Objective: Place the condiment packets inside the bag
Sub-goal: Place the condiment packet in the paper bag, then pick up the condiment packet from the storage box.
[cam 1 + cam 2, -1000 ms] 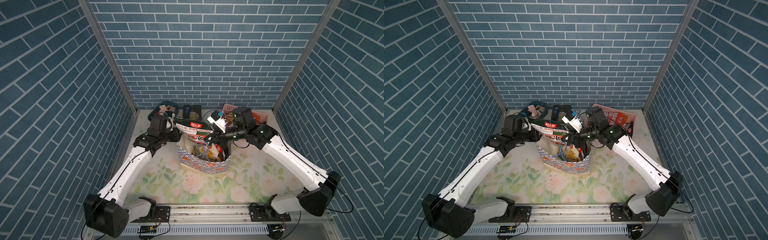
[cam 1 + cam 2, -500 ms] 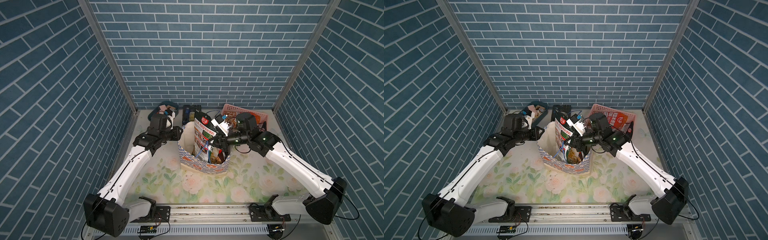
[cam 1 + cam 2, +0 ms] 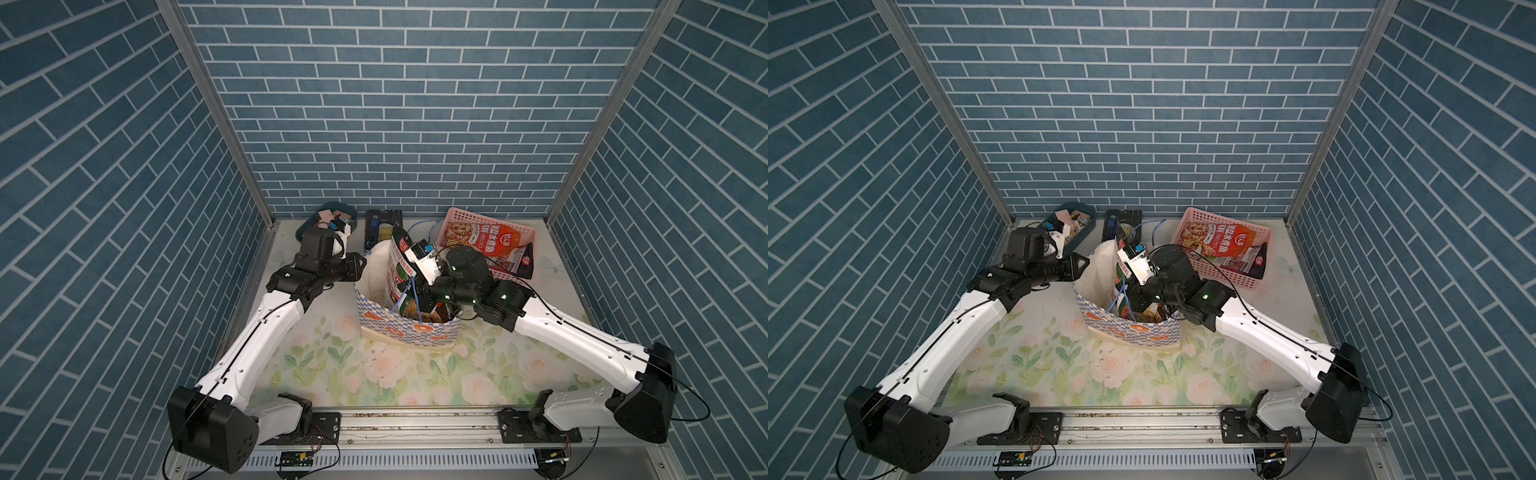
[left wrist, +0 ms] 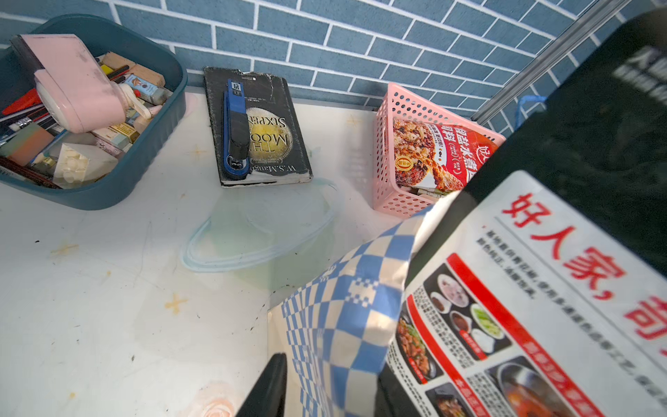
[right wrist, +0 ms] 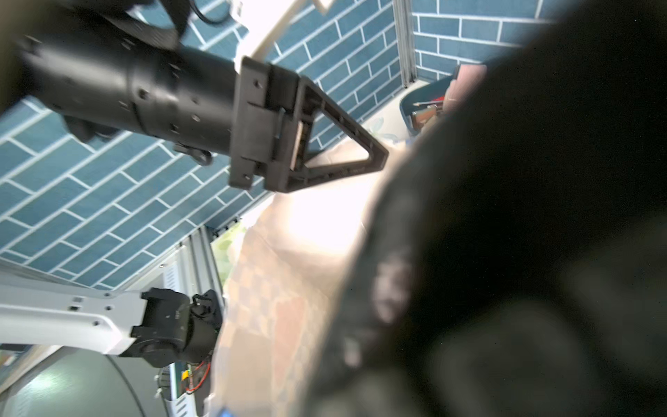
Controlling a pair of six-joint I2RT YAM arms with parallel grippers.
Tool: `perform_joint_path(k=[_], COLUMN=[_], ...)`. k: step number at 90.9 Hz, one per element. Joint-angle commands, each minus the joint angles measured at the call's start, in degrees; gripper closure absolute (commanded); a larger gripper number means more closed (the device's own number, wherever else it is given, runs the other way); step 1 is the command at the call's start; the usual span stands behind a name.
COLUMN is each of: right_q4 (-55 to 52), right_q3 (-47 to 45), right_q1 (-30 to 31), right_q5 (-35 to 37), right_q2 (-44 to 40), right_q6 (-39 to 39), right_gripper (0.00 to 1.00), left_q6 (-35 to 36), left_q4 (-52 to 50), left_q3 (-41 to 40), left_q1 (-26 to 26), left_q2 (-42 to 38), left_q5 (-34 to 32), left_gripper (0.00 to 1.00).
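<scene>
over the mouth of the white paper carrier bag with the blue-checked band (image 3: pixel 409 332), the black glossy packet with a white printed back (image 3: pixel 398 270) lay flat a second ago; now it stands on end inside the bag, top poking above the rim. i judge it as good as delivered. the right gripper (image 3: pixel 415 293) has followed it down, fingers hidden, so whether it has let go i cannot tell. the left gripper (image 3: pixel 362 266) straddles the bag's left wall; pinching or merely bracketing, i cannot tell. behind the bag, the pink perforated basket (image 3: pixel 457 216) holds a red-orange packet (image 3: pixel 482 241) and a black one beneath it, both yet to fetch. a blue cord handle (image 3: pixel 409 297) droops across the bag's opening and might snag the arm.
</scene>
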Motion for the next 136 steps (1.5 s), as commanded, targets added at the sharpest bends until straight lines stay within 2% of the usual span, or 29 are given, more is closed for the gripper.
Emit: perform_joint_path(k=[1,17,26,33,43,53,60,71,79,85,98,109,119,136], right_q4=[1.40,-0.83,-4.84,-6.50,-10.48,-17.30,-19.01,-14.60,-11.77,-8.46,-3.35,-2.33,2.76,11.09], right_q3=[0.59,2.87,6.32,8.00,10.37,11.92,10.37,4.20,1.83,0.45,1.96,5.09,4.97,3.72], right_q1=[0.93,0.46,-1.19,-4.43,-13.97,-26.98,-37.55,-52.08,-58.32,-61.99,-63.45,-63.53,-63.46,-63.13], right_q5=[4.96,7.24,7.37,7.30,7.22,7.08,3.79,-2.15,-1.91,-4.61,-6.78,-8.93,-15.11,-17.18], right_q2=[0.37,-2.99,-4.29,-5.91,-7.24,-5.71,-4.05,-1.40,2.33,5.45,11.57,16.35,19.72,25.86], right_q6=[-0.38,-0.22,-0.75,0.54,4.55,7.66,9.32,10.87,9.80,9.63,4.90,4.13,9.22,22.67], right_gripper=[0.75,0.47,0.40,0.39,0.38,0.36,0.35,0.35,0.34,0.36,0.41,0.39,0.36,0.37], left_q6=[-0.10,-0.05,-0.13,-0.08,-0.04,0.07,0.07,0.16,0.16,0.12,-0.09,-0.02,0.05,0.07], left_q4=[-0.65,-0.65,-0.49,-0.42,-0.47,-0.47,-0.32,-0.26,-0.21,-0.05,0.23,0.39,0.54,0.59], left_q3=[0.92,1.18,1.23,1.18,1.13,1.00,0.80,0.68,0.54,0.31,-0.22,-0.44,-0.85,-0.90], left_q1=[-0.11,-0.06,-0.11,-0.11,-0.11,-0.11,-0.11,-0.11,-0.11,-0.11,-0.10,-0.08,-0.11,-0.11], left_q2=[0.69,0.80,0.88,0.87,0.87,1.04,0.94,0.75,0.83,0.67,0.52,0.52,0.56,1.11], left_q5=[-0.05,-0.04,-0.01,0.13,0.58,1.23,1.41,1.44,1.56,1.70,1.86,1.80,1.61,1.69], left_gripper=[0.60,0.60,0.60,0.60,0.60,0.60,0.60,0.60,0.60,0.60,0.60,0.60,0.60,0.60])
